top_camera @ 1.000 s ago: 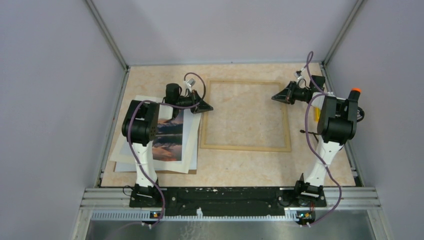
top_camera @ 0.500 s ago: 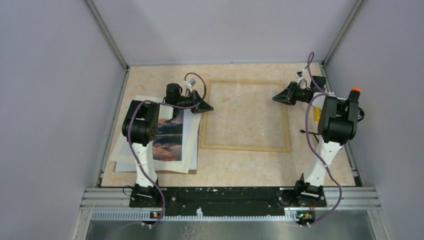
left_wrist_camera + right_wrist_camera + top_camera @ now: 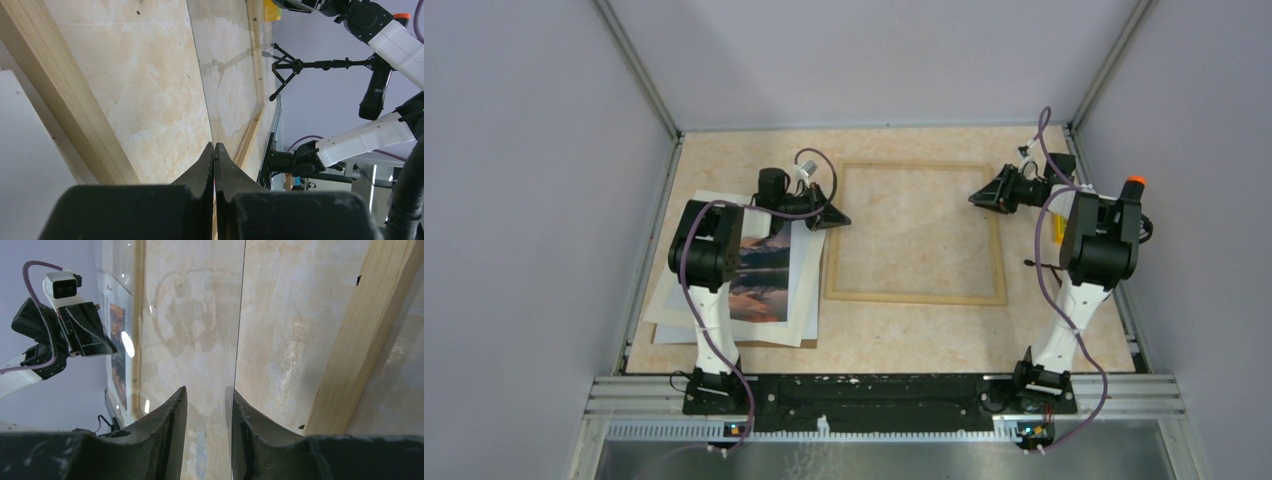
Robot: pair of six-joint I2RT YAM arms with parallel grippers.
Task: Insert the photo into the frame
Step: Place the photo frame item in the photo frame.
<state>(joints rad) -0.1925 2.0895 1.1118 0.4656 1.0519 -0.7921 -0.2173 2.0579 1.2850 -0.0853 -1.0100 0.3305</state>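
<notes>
The light wood frame (image 3: pixel 914 295) lies flat mid-table, with rails in the left wrist view (image 3: pixel 65 100) and the right wrist view (image 3: pixel 360 340). A clear pane (image 3: pixel 230 90) stretches over the frame opening and reflects in the right wrist view (image 3: pixel 190 315). My left gripper (image 3: pixel 836 219) (image 3: pixel 214 147) is at the frame's left rail, shut on the pane's edge. My right gripper (image 3: pixel 972 197) (image 3: pixel 206 390) is at the frame's right rail, jaws open with the pane's edge between them. The photo (image 3: pixel 759 275) (image 3: pixel 120 340) lies left of the frame, partly hidden by my left arm.
The photo rests on a white mat (image 3: pixel 802 290) over a brown backing board (image 3: pixel 724 341). A yellow object (image 3: pixel 1058 228) and a small black stand (image 3: pixel 295 64) sit by the right wall. Grey walls enclose three sides.
</notes>
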